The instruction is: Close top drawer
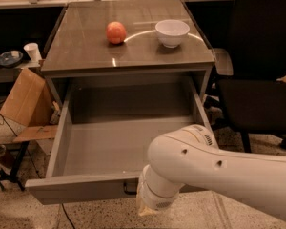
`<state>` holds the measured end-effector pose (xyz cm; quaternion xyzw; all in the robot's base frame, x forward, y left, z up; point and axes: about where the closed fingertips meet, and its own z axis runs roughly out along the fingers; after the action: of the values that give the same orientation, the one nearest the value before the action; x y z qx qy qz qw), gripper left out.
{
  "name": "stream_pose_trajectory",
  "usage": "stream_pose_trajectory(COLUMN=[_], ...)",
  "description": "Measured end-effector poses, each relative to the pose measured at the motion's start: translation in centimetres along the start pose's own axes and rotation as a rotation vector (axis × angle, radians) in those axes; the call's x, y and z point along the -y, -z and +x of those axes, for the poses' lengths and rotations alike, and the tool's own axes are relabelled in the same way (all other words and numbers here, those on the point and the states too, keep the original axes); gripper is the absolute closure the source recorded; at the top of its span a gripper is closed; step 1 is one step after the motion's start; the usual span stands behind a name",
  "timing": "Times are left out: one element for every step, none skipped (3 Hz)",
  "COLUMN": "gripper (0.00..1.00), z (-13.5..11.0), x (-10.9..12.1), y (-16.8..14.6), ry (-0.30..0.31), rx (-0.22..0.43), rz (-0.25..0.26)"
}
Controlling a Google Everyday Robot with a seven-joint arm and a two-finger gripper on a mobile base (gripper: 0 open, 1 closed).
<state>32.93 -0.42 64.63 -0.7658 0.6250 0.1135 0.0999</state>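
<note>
The top drawer (128, 142) of the grey cabinet is pulled far out, and its deep grey box is empty. Its flat front panel (76, 189) faces me at the bottom. The small black handle (128, 190) shows only at its left end, beside my arm. My white arm (219, 175) reaches in from the right across the drawer's front right corner. My gripper (145, 207) is at the arm's end, low against the front panel just right of the handle, mostly hidden by the wrist.
A red apple (116, 32) and a white bowl (172, 32) sit on the cabinet top (86, 46). A black office chair (257, 94) stands close on the right. A cardboard box (24, 99), a paper cup (32, 51) and a stand (5, 168) are on the left.
</note>
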Motion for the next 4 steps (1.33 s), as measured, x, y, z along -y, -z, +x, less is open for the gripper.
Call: stream_pose_trajectory(gripper=[0.59, 0.36, 0.13, 0.0], z=[-0.5, -0.6, -1.4, -1.5], x=[1.4, 1.4, 3.5, 3.6], y=[-0.9, -0.9, -1.5, -1.5], ry=[0.004, 0.004, 0.003, 0.003], rx=[-0.013, -0.013, -0.012, -0.011], rz=[-0.013, -0.013, -0.016, -0.016])
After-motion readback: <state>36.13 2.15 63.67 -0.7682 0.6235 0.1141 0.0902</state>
